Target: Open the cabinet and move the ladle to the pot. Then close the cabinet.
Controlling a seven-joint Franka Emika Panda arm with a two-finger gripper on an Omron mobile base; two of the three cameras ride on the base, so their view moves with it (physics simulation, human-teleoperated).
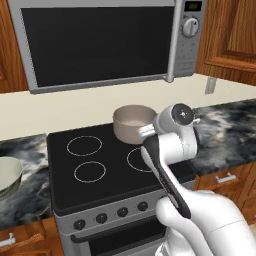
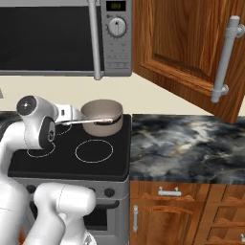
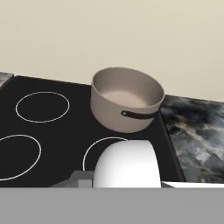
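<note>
Left base view. The pot (image 1: 134, 121) stands upright on the back right ring of the stove (image 1: 65, 192), below the microwave (image 1: 95, 42). That is where the ladle is meant to end up. The arm's wrist is folded in just in front of the pot, which probably means it is lining up a drop over the rim. A pale bowl (image 1: 7, 175) sits well apart on the left counter and plays no part.

Right base view. One door of the cabinet (image 2: 186, 48) hangs swung out over the counter (image 2: 182, 143), its bar handle (image 2: 225, 57) facing the room. I take it to be open, left so until the ladle is delivered. A slim grey rod (image 2: 88, 120) reaches from the wrist to the pot's near wall. It may be the ladle's stem, but that is unconfirmed.

Hand view. The camera looks straight at the pot. Its inside is pale and looks empty, and its dark side handle faces the camera. The pincer is drawn together, but I cannot tell whether it is clamped on anything.
</note>
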